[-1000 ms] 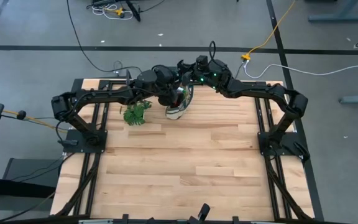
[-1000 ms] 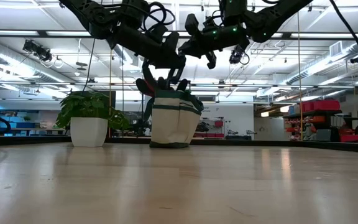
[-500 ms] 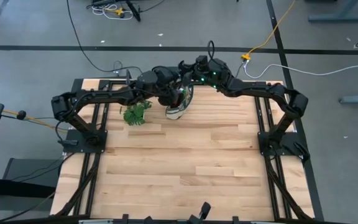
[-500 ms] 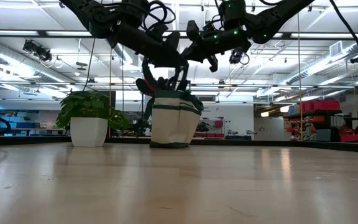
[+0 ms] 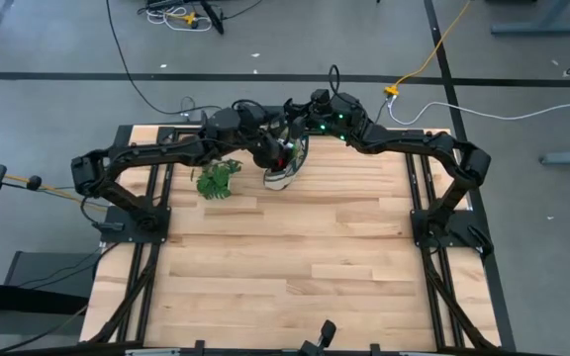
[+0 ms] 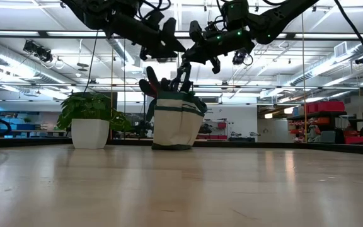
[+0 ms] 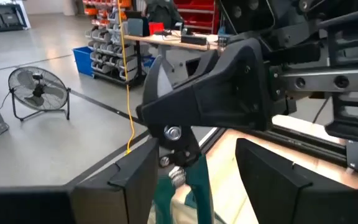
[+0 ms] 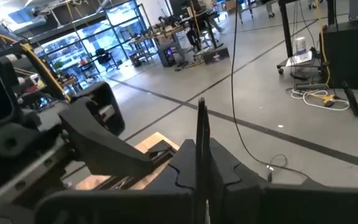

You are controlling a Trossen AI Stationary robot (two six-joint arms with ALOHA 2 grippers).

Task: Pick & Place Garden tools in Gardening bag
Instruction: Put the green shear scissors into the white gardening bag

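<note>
**Low view: tools stood in the bag, both arms above its mouth**

Low view, nearest first: the bare wooden table ran back to the gardening bag, which stood upright on the far part of the tabletop. Handles and a red shape stuck up out of its mouth, so the garden tools appeared to be mostly inside already. Just beside the bag stood a potted plant, which was not part of the job.

Above the bag, the left gripper hung over the opening, and its own wrist camera showed its fingers spread apart with nothing gripped between them. Between those fingers, the pruning shears were seen upright, green handles down toward the bag and blades up. The right gripper was just above and beyond, its jaws pressed together on the shears' thin metal blade, which rose edge-on between them in the right wrist camera.

From overhead, no loose tool lay anywhere on the boards; only the plant sprig sat beside the bag. By my judgement the job was near its end: the shears looked like the last item, still to be let go into the bag, after which both arms would need to pull clear.
</note>
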